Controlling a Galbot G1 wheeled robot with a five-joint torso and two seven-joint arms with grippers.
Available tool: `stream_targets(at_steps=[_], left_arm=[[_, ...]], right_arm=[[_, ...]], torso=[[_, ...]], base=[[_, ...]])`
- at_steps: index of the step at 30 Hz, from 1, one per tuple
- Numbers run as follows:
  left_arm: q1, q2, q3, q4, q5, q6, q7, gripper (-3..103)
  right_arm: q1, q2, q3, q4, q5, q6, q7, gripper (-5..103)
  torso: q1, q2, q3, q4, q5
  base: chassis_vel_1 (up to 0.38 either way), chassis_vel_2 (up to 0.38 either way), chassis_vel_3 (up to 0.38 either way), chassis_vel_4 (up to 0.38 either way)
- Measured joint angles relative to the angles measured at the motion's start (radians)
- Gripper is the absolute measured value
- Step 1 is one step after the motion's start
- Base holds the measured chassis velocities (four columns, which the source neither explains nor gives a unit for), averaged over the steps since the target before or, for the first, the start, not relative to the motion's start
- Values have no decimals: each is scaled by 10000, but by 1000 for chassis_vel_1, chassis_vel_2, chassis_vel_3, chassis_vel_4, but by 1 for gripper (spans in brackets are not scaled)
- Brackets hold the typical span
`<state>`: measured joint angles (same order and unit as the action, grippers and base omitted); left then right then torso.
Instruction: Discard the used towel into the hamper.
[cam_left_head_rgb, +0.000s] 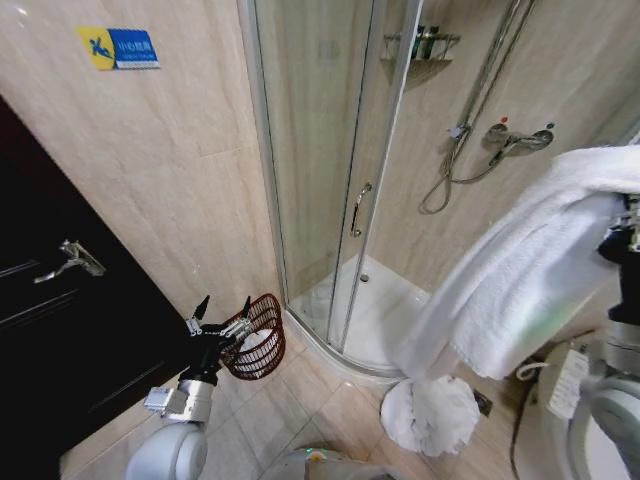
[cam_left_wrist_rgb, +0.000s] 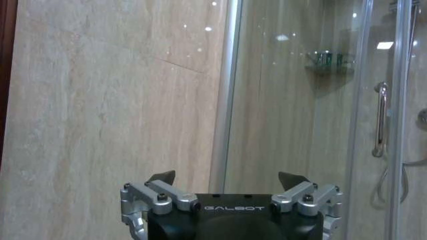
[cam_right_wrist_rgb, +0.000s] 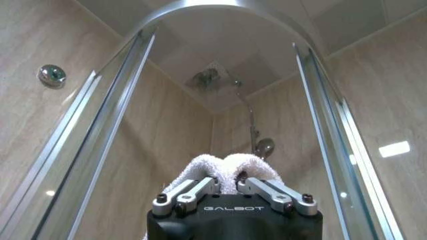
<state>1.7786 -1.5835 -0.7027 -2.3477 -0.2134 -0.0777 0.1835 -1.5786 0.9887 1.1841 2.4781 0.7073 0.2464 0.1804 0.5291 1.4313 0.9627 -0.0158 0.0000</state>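
Hanging from high at the right of the head view, the white towel (cam_left_head_rgb: 520, 290) drapes down in a long fold, and its lower end lies bunched on the tiled floor (cam_left_head_rgb: 320, 400) just outside the shower. The right gripper (cam_right_wrist_rgb: 227, 182) holds it up there: in the right wrist view its two fingers (cam_right_wrist_rgb: 193, 192) are pressed together on a bunched ridge of the cloth, which bulges out between and above them. The hamper (cam_left_head_rgb: 258, 338), a small dark red-brown basket with open slatted sides, stands on the floor against the beige tiled wall (cam_left_head_rgb: 170, 180), beside the corner of the glass shower cabin (cam_left_head_rgb: 320, 150) and well apart from the towel. It tilts toward the camera, and something pale seems to lie inside it, though that is hard to make out. The left gripper (cam_left_head_rgb: 222, 312) hovers low at the left, in front of the hamper and well above it, its fingers spread apart with nothing between them; in the left wrist view it faces the wall and the shower's metal frame. A dark door (cam_left_head_rgb: 60, 300) with a metal handle (cam_left_head_rgb: 72, 258) fills the left edge, and a yellow and blue sign (cam_left_head_rgb: 118, 47) sits high on the wall.
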Motion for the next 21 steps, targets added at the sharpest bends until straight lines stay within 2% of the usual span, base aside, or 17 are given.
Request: stream_targets(at_steps=[10, 18, 19, 21], left_arm=[[-1, 0, 0, 0, 0, 0, 0, 100], [-1, 1, 0, 0, 0, 0, 0, 100], [0, 0, 0, 0, 0, 0, -1, 100], [0, 0, 0, 0, 0, 0, 0, 100]], right_arm=[[-124, -6, 171, 47, 149, 25, 38, 8], [-218, -6, 285, 64, 199, 45, 40, 8], [-231, -2, 297, 64, 201, 48, 40, 8], [-247, 0, 302, 64, 203, 51, 39, 8]], torso=[[3, -2, 1, 1, 0], [4, -4, 1, 3, -9], [0, -3, -1, 1, 6], [-1, -2, -1, 0, 1]], base=[[11, -13, -24, 11], [123, -115, -120, 138], [218, -170, -224, 190], [214, -178, -224, 210]])
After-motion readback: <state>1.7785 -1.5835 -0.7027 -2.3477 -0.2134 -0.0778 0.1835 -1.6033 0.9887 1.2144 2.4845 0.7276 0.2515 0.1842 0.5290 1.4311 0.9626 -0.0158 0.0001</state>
